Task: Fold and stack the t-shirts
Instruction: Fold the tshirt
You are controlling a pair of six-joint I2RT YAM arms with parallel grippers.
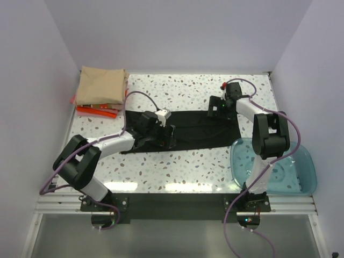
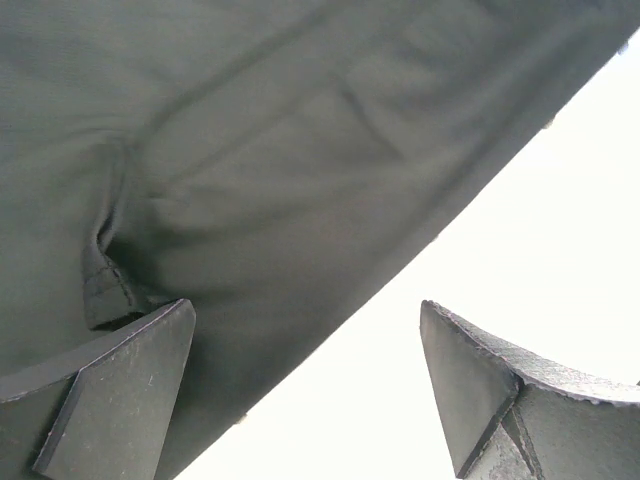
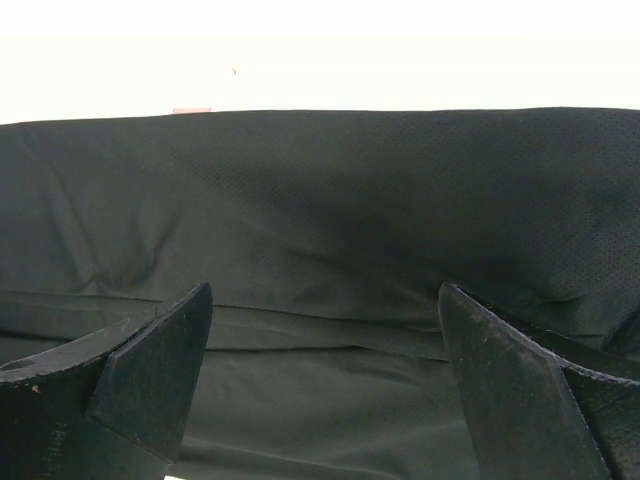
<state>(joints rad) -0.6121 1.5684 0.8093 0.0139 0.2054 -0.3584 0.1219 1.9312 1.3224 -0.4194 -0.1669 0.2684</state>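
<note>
We hold left fingers (image 1: 165, 135) and right fingers (image 1: 215, 110) spread wide, gripping nothing. The black shirt (image 1: 199, 133) lies under both. The tan shirt (image 1: 101, 85) sits well beyond the left fingers.

We see left arm (image 1: 113, 144) and right arm (image 1: 248, 107): chunky black joints, white links, a purple cable (image 1: 137, 93) looping off each. Black base plates (image 1: 105, 203) near edge. Left hand (image 2: 308, 320), right hand (image 3: 325, 300): matte black wedge-shaped fingers, lightly scuffed.
</note>
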